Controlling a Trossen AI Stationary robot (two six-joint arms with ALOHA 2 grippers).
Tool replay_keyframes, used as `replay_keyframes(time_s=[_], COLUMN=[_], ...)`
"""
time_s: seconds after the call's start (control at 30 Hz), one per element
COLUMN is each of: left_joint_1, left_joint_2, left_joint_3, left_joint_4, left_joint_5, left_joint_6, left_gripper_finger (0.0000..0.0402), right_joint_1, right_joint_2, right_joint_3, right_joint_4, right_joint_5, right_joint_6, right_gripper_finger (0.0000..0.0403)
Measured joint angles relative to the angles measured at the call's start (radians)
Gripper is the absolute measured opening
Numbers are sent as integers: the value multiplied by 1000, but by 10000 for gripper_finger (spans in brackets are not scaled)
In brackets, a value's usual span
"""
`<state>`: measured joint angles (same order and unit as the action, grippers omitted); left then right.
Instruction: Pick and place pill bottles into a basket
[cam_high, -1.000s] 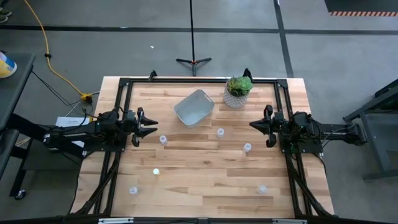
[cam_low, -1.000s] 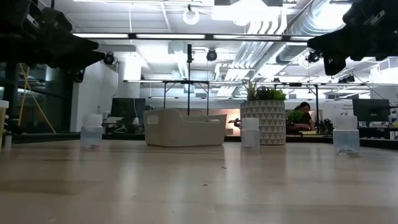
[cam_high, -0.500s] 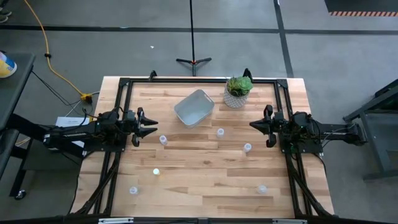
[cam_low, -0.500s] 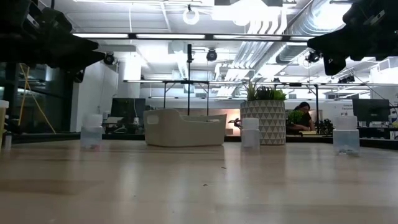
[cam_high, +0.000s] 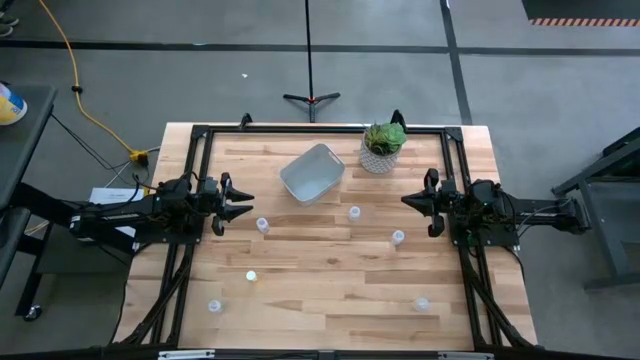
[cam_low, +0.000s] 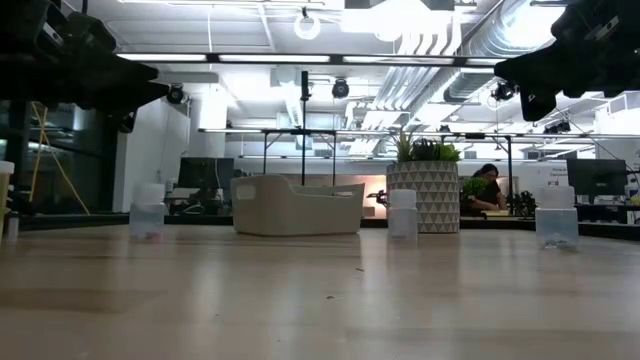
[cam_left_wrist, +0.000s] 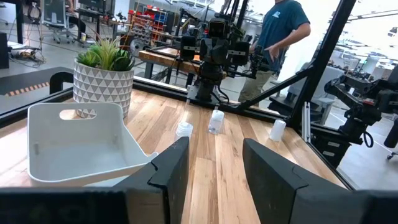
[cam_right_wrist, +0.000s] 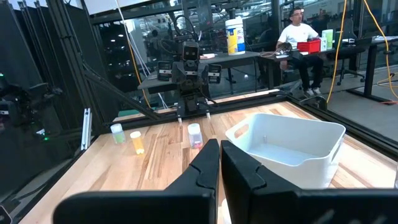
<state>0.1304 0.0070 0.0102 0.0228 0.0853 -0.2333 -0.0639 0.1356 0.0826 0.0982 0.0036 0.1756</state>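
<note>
I have the basket (cam_high: 312, 172) sitting empty on the table (cam_high: 340, 290), just beside the white pot with a green plant (cam_high: 382, 146). Six pill bottles stand loose away from the basket: one (cam_high: 262, 225) nearest it on the left arm's side, one (cam_high: 354, 212) nearest on the right arm's side, one (cam_high: 397, 237) a little farther out, and three well apart from it at (cam_high: 251, 275), (cam_high: 214, 306) and (cam_high: 421, 303). My left tool (cam_high: 240, 203) hovers spread and empty, off the basket's left side. My right tool (cam_high: 408, 201) hovers pressed together, off the basket's right side
</note>
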Motion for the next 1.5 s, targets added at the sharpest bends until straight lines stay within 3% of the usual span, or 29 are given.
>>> replay_keyframes(time_s=[0.97,1.1,1.37,1.5], left_joint_1=[0,0,0,0], left_joint_2=[0,0,0,0], left_joint_3=[0,0,0,0], left_joint_4=[-10,-10,-12,-11], left_joint_5=[-56,-69,-97,-99], left_joint_6=[-8,-8,-8,-8], left_gripper_finger=[184,184,184,184], right_joint_1=[0,0,0,-7], right_joint_2=[1,1,2,3], right_joint_3=[0,0,0,0], right_joint_4=[-5,10,141,208], right_joint_5=[3,94,181,336], right_joint_6=[-61,-47,233,290], right_gripper_finger=[7,7,7,10])
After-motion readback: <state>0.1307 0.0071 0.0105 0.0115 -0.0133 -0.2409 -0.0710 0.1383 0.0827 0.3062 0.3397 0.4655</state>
